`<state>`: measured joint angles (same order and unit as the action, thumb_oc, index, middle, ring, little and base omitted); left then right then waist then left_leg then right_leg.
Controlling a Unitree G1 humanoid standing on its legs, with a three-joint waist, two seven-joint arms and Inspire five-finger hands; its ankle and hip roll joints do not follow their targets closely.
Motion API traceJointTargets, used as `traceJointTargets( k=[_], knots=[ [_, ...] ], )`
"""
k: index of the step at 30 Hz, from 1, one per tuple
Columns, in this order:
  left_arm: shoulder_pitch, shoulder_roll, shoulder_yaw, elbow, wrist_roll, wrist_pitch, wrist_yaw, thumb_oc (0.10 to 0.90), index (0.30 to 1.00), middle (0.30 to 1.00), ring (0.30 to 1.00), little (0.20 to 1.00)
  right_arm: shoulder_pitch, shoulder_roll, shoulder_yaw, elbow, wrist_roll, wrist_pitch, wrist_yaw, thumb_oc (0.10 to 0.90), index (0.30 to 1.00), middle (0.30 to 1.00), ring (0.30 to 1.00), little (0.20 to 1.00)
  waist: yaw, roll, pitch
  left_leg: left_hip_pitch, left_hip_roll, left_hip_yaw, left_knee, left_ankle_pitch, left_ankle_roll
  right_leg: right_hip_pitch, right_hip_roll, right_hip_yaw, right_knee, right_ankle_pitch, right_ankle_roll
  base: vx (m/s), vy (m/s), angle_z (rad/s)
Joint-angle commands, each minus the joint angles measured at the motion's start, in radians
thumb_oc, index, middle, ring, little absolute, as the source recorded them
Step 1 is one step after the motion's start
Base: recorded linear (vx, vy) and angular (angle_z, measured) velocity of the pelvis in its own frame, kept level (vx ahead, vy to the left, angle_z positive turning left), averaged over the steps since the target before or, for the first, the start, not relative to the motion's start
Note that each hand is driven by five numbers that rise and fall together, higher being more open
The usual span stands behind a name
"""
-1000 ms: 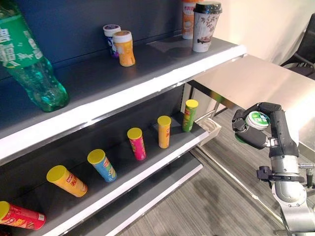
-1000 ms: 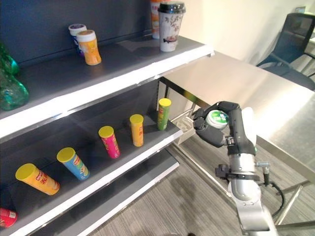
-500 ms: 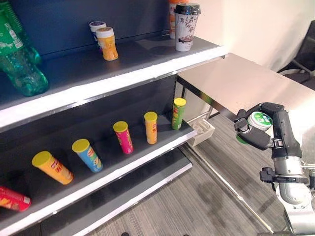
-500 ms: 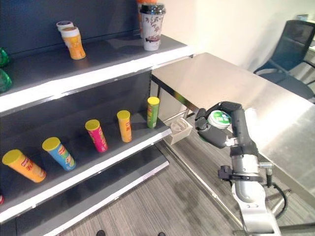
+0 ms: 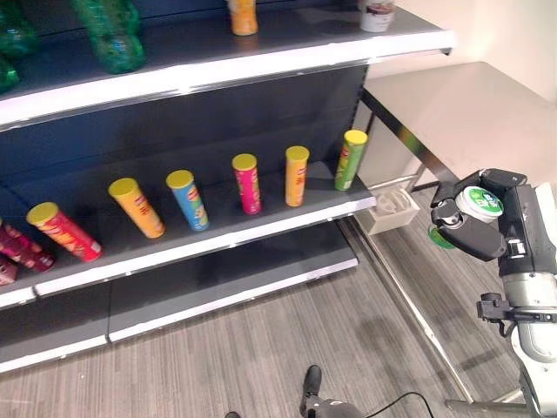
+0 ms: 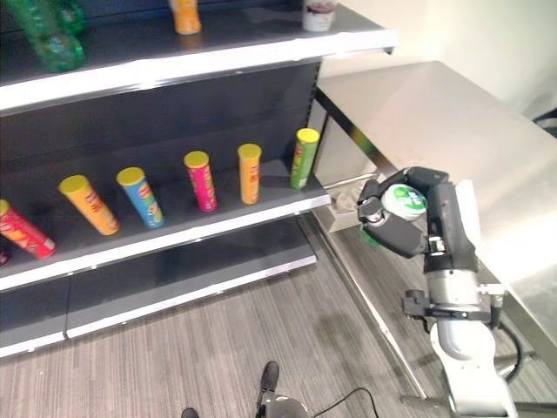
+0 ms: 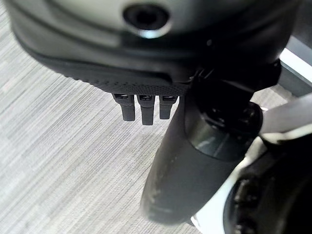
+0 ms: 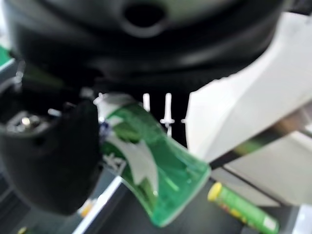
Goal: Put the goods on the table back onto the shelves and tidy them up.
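— One hand is up, the right hand [image 5: 477, 228], raised beside the table [image 5: 452, 113] with its fingers curled round a green container [image 5: 479, 204]; the white and green lid faces upward.

— And round it?

— Left of it stands the shelf unit. On the middle shelf [image 5: 261, 231], upright cans run toward the right end: orange can [image 5: 137, 207], blue can [image 5: 188, 199], pink can [image 5: 247, 183], yellow can [image 5: 296, 176], green can [image 5: 350, 160]. A red can [image 5: 63, 231] leans near the left end. Green bottles [image 5: 109, 35] sit on the top shelf. A small white tray [image 5: 388, 209] lies on the floor between the shelf's right corner and the hand.

— Room to move?

— Grey floor lies open before the shelves.

— The left wrist view?

— The left hand [image 7: 142, 103] hangs over the grey floor, fingers relaxed, holding nothing.

— The right wrist view?

— The container [image 8: 151, 170] is clamped in the hand, with the green can [image 8: 241, 209] on the shelf beyond.
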<state>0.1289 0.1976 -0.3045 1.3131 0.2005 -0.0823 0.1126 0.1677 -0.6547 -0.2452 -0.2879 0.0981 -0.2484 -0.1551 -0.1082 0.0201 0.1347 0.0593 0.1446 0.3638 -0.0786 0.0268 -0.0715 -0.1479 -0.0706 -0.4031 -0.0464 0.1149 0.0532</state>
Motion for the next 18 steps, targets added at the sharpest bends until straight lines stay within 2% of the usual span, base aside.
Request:
traceJointTargets(
  k=[1,2,3,5,9,10,12,13,14,18],
  knots=[
    [-0.063,-0.048,0.022,-0.056,0.006,-0.085,-0.016,0.8,0.9,0.9,0.9,0.9,-0.114,0.004,-0.036,-0.104,-0.025,-0.088,-0.051,0.4,0.3,0.3,0.3,0.3,0.0,-0.075,-0.079,-0.066,0.03,-0.014,0.101,-0.015,-0.025,0.18,-0.046,0.068,-0.041,-0.098,0.041,0.02,0.005,-0.07],
    [-0.063,-0.047,0.023,-0.056,0.006,-0.085,-0.016,0.8,0.9,0.9,0.9,0.9,-0.114,0.005,-0.036,-0.104,-0.025,-0.087,-0.051,0.4,0.3,0.3,0.3,0.3,0.0,-0.075,-0.078,-0.067,0.03,-0.014,0.103,-0.017,-0.025,0.18,-0.046,0.069,-0.041,-0.098,0.041,0.1,0.011,-0.01],
    [-0.064,-0.045,0.02,-0.06,-0.003,-0.084,-0.015,0.8,0.9,0.9,0.9,0.9,-0.13,0.013,-0.011,-0.11,0.007,-0.092,-0.039,0.4,0.3,0.3,0.3,0.3,0.004,-0.076,-0.08,-0.061,0.036,-0.028,0.134,-0.05,-0.034,0.191,-0.041,0.09,-0.038,-0.114,0.043,0.09,-0.001,0.01],
    [-0.069,-0.04,0.019,-0.06,-0.007,-0.079,-0.014,0.8,0.9,0.9,0.9,0.9,-0.15,0.006,0.02,-0.113,0.019,-0.085,-0.031,0.4,0.3,0.3,0.3,0.3,0.011,-0.084,-0.08,-0.07,0.044,-0.03,0.171,-0.062,-0.037,0.196,-0.039,0.097,-0.037,-0.115,0.04,0.06,-0.016,-0.2],
    [-0.075,-0.018,0.005,-0.07,-0.013,-0.071,-0.011,0.8,0.9,0.9,0.9,0.9,-0.266,-0.049,0.11,-0.072,-0.004,-0.048,-0.044,0.4,0.3,0.3,0.3,0.3,0.035,-0.097,-0.089,-0.058,0.053,-0.024,0.18,-0.079,-0.035,0.205,-0.03,0.102,-0.037,-0.116,0.038,0.03,0.001,-0.18],
    [-0.077,-0.014,0.0,-0.074,-0.013,-0.069,-0.009,0.8,0.9,0.9,0.9,0.9,-0.32,-0.059,0.148,-0.049,-0.003,-0.04,-0.054,0.4,0.3,0.3,0.3,0.3,0.04,-0.103,-0.087,-0.061,0.047,-0.007,0.17,-0.055,-0.025,0.194,-0.035,0.089,-0.035,-0.1,0.032,-0.04,0.025,-0.03],
    [-0.078,-0.007,-0.02,-0.076,-0.017,-0.061,-0.011,0.8,0.9,0.9,0.9,0.9,-0.452,-0.077,0.233,0.005,-0.027,-0.003,-0.083,0.4,0.3,0.3,0.3,0.3,0.06,-0.109,-0.098,-0.048,0.036,-0.011,0.129,-0.046,-0.02,0.192,-0.033,0.089,-0.037,-0.097,0.035,0.01,0.041,-0.09],
    [-0.077,-0.003,-0.042,-0.073,-0.022,-0.052,-0.016,0.8,0.9,0.9,0.9,0.9,-0.622,-0.085,0.331,0.074,-0.023,0.029,-0.104,0.4,0.3,0.3,0.3,0.3,0.078,-0.115,-0.102,-0.035,0.027,-0.014,0.096,-0.036,-0.018,0.19,-0.031,0.088,-0.038,-0.096,0.037,0.06,0.049,0.0],
    [-0.071,-0.003,-0.055,-0.074,-0.025,-0.046,-0.02,0.8,0.9,0.9,0.9,0.9,-0.721,-0.074,0.376,0.101,0.006,0.03,-0.118,0.4,0.3,0.3,0.3,0.3,0.088,-0.117,-0.103,-0.03,0.024,-0.017,0.078,-0.029,-0.017,0.19,-0.03,0.087,-0.04,-0.096,0.038,0.06,0.041,0.06],
    [-0.058,-0.001,-0.062,-0.068,-0.029,-0.037,-0.026,0.8,0.9,0.9,0.9,0.9,-0.838,-0.057,0.429,0.138,0.056,0.034,-0.122,0.4,0.3,0.3,0.3,0.3,0.1,-0.118,-0.105,-0.025,0.017,-0.024,0.058,-0.02,-0.017,0.191,-0.028,0.082,-0.041,-0.1,0.039,0.03,0.008,0.21]
  ],
)
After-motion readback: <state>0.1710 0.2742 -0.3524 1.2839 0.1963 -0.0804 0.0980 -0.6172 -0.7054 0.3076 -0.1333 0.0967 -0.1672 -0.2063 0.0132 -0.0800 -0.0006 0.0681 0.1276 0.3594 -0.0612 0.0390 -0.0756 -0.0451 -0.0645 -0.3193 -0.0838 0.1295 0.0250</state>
